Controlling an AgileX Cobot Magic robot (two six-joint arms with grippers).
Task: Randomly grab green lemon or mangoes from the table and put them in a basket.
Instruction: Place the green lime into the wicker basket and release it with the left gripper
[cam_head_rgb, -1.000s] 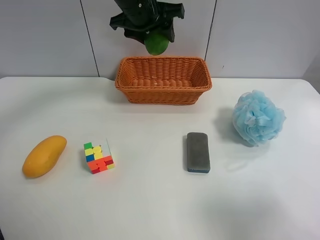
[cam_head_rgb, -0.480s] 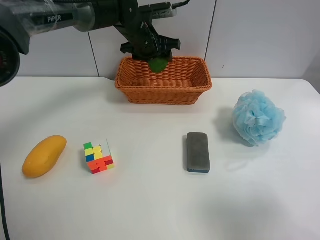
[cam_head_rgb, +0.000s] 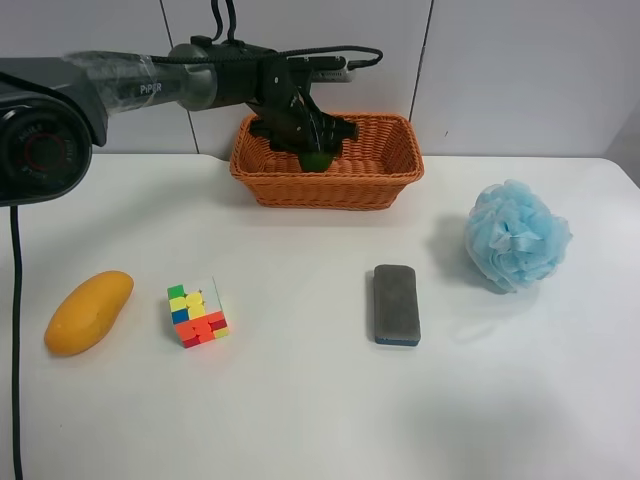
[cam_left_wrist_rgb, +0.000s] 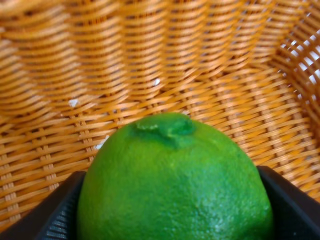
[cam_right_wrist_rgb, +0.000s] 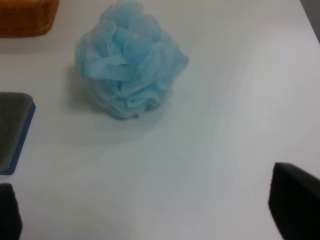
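Well off from the left gripper (cam_head_rgb: 312, 150), toward the high view's left and nearer that camera, the long, smooth orange-yellow mango (cam_head_rgb: 88, 312) lies on the plain white tabletop (cam_head_rgb: 300, 420). A multicoloured puzzle cube (cam_head_rgb: 197, 313) sits near it.

The left gripper is down inside the rectangular orange-brown woven wicker basket (cam_head_rgb: 330, 190), pinching the small glossy green lemon (cam_head_rgb: 318, 160). The high camera only catches a bit of green under the black gripper. The left wrist view shows the lemon (cam_left_wrist_rgb: 172, 185) wedged between the two dark fingers (cam_left_wrist_rgb: 55, 217), with basket weave (cam_left_wrist_rgb: 150, 60) all around. Can't tell if it touches the basket floor.

Further right, away from that gripper, are a flat grey sponge block (cam_head_rgb: 396, 304) and a fluffy light-blue bath pouf (cam_head_rgb: 517, 235).

The right gripper (cam_right_wrist_rgb: 150, 207) only shows in its own wrist view. It's spread wide above the table, with the pouf (cam_right_wrist_rgb: 130, 82) ahead of it and the sponge (cam_right_wrist_rgb: 12, 127) off to one side.
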